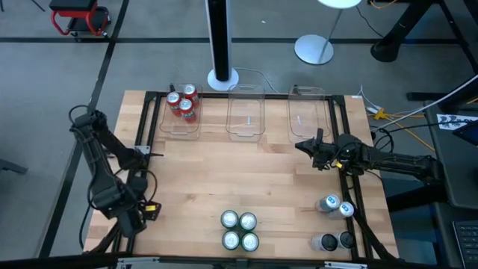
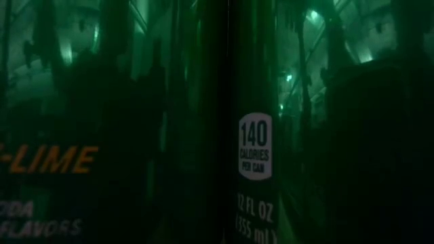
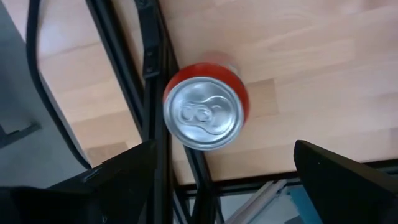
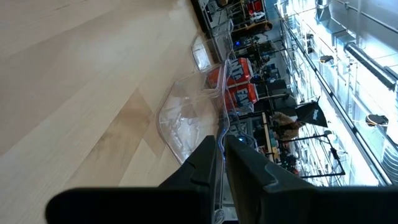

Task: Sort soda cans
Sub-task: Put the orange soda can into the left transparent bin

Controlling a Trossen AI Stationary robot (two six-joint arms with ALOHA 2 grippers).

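Observation:
A red soda can [image 3: 205, 102] stands upright on the wood beside the black frame rail [image 3: 155, 81] at the table's near left. My left gripper [image 3: 224, 149] hangs above it, pointing down and open, its fingers clear of the can. In the high view the arm [image 1: 138, 217] hides this can. Three red cans [image 1: 181, 102] stand in the left clear bin [image 1: 179, 127]. Several green cans [image 1: 239, 230] stand at the near middle. Two blue-and-silver cans [image 1: 337, 206] and two dark cans [image 1: 334, 240] stand at the near right. My right gripper [image 1: 301, 145] waits shut, level, at the right.
Two more clear bins, middle [image 1: 246, 128] and right [image 1: 308, 128], stand along the far edge. A black frame [image 1: 149, 119] runs round the table top. Bare wood lies between the bins and the green cans. The green cans [image 2: 217, 135] fill the low view.

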